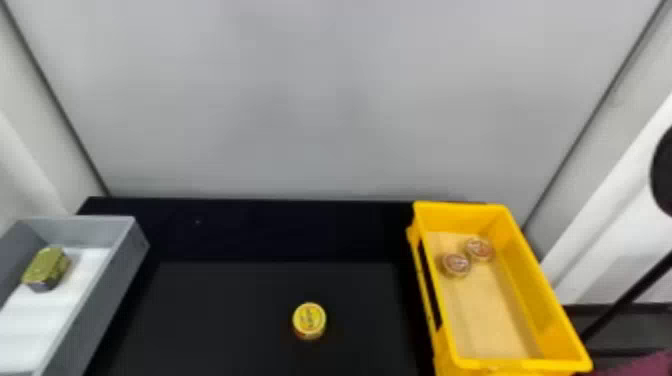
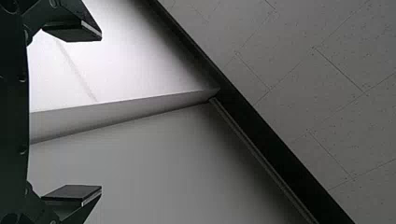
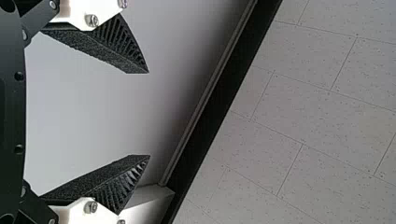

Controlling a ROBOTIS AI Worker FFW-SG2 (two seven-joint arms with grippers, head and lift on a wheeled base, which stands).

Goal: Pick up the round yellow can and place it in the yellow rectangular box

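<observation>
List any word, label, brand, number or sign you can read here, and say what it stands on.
No text can be read.
Round yellow can: marks on its lid, too blurred to read.
Two round tins in the yellow box: marks on their lids, too blurred.
Green item in the gray box: nothing legible.

No words, brands, numbers or signs are showing legibly. Dark marks are lying across the yellow lid of the round yellow can (image 1: pixel 309 319), but they are proving too small to make out. In the far part of the yellow rectangular box (image 1: pixel 542 305) on the right, a left tin (image 1: pixel 456 265) and a right tin (image 1: pixel 479 249) are bearing reddish lid marks, likewise defying reading.
</observation>
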